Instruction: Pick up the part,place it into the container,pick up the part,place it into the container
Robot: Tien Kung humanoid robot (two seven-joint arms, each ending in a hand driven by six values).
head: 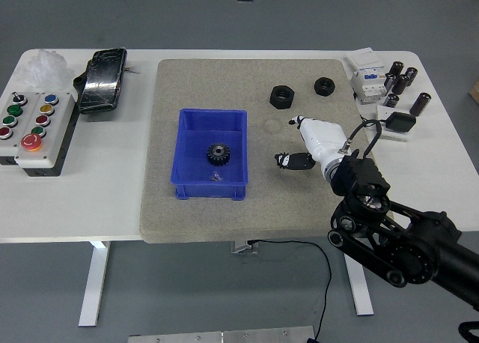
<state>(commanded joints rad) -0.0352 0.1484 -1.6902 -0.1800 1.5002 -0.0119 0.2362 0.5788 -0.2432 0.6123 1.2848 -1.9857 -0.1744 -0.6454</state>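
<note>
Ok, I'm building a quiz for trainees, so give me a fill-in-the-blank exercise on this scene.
1. The black gear lies inside the ____ bin.
2. ____ black nuts rest on the mat beyond the bin.
3. The right hand holds ____.
4. The red button sits on the control box at the table's ____ side.

Missing words: blue; two; nothing; left

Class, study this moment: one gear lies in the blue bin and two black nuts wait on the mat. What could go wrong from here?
1. The two black nuts lie close together; reaching for one, the right hand might nudge the other.
2. The blue bin sits loose on the mat; a low pass could push it.
3. A second part dropped in may land on the gear.
</note>
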